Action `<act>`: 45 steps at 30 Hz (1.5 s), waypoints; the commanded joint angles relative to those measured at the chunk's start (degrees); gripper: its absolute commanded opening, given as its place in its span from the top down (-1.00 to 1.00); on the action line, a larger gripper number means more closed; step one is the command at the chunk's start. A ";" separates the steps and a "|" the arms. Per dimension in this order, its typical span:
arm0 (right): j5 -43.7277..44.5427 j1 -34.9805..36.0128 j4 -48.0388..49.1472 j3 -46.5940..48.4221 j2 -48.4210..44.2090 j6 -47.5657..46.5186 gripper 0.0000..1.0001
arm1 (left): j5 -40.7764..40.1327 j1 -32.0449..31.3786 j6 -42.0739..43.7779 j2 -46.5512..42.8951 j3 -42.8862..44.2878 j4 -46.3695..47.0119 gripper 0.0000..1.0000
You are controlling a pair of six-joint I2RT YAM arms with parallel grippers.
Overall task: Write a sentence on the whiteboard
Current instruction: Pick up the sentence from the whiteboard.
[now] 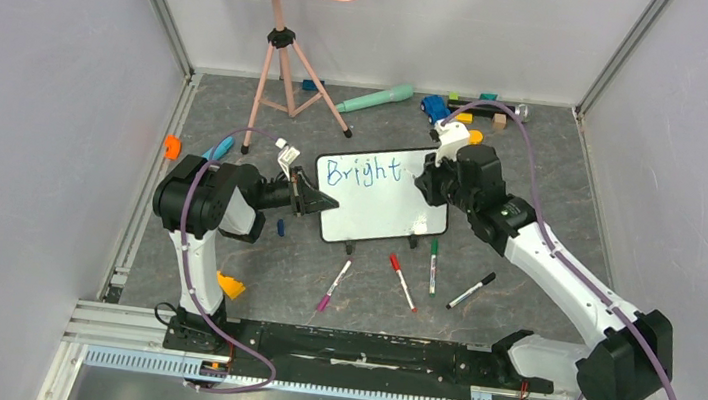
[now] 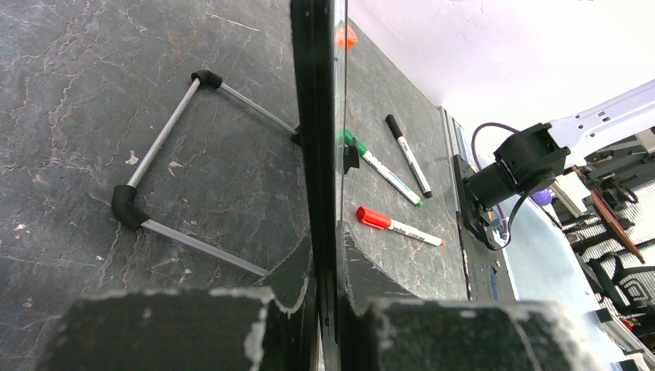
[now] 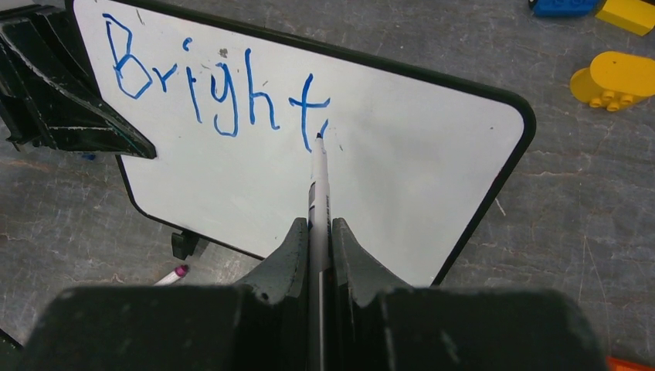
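Near the middle of the table the whiteboard stands tilted on its small black feet, a wire prop behind it. The sentence on it reads only "Bright", in blue along the top left. At the board's left edge the left gripper is clamped on the frame, one finger on each face, as the left wrist view shows edge-on. From the right, the right gripper is closed tight on a marker, whose tip touches the white surface just below the final "t". The right arm's wrist covers the board's upper right corner in the overhead view. Just near of the board four loose pens lie fanned out and apart: a purple-capped pen, a red pen, a green pen and a black pen. Far of the board stands a pink music stand, and right of its legs lie a teal cylinder and a blue toy car. A yellow brick lies just beyond the board's far right corner. An orange piece sits at the left margin, and an orange wedge lies beside the left arm's base.
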 commanded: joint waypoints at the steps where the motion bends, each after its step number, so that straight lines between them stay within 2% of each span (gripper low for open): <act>1: 0.86 -0.25 0.66 -1.95 -3.23 1.57 1.00 | -0.97 0.82 9.03 1.86 0.02 2.05 0.96; 15: 2.81 -0.22 -4.20 0.08 -6.55 0.84 1.00 | 0.96 0.93 7.85 3.40 1.42 2.05 0.96; 23: 5.64 -0.16 -5.37 -0.42 -6.91 3.89 1.00 | 2.20 1.02 8.85 2.83 0.93 2.05 0.94; 31: 6.28 -0.19 -12.70 6.03 -4.30 7.39 1.00 | 1.46 0.99 9.99 2.27 0.17 2.05 0.93; 37: 6.35 -0.20 -14.19 5.45 -5.50 6.73 1.00 | 1.54 1.00 9.32 3.02 1.18 2.05 0.93; 45: 2.26 -0.19 -15.36 5.79 -4.41 6.14 1.00 | 2.66 0.95 9.65 2.97 1.03 2.06 0.92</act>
